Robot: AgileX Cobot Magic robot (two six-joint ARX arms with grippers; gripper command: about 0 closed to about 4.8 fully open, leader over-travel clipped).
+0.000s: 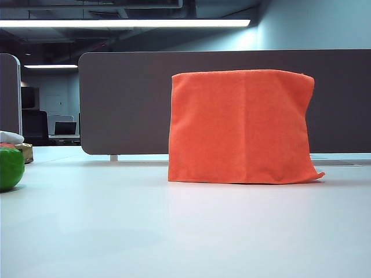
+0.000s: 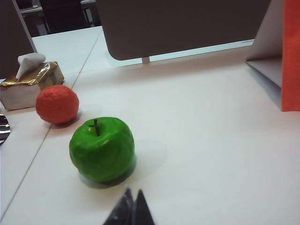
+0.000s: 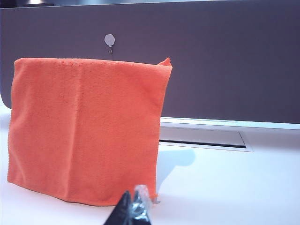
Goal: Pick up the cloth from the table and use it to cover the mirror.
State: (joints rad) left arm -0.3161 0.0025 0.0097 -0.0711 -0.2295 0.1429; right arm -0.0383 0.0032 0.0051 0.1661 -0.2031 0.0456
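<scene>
**Currently on the desk: orange cloth draped upright, both grippers closed and empty**

Exterior view. Item one: the cloth, bright orange and fuzzy, hanging as an upright rectangle right of centre on the table, its lower edge at the white surface and one bottom corner flaring out to the right. The mirror itself cannot be seen under it. Item two: a grey-brown partition panel standing behind the cloth across most of the width. Item three: a green apple at the far left edge, partly cut off, well apart from the cloth. Neither gripper appears in this view.

Left wrist view. Item one: the left gripper, dark fingertips pressed together, holding nothing, above the bare table near the apple. Item two: the green apple, stem up, just beyond the fingertips. Item three: an orange round fruit farther off. Item four: a tissue box with gold trim beside that fruit. Item five: a strip of the cloth at the frame's edge, with a pale slanted panel showing beside it.

Right wrist view. Item one: the right gripper, tips together, empty, in front of the cloth's lower corner; contact cannot be judged. Item two: the cloth, hanging flat, top edge level. Item three: the partition panel behind, carrying a small hook.
</scene>
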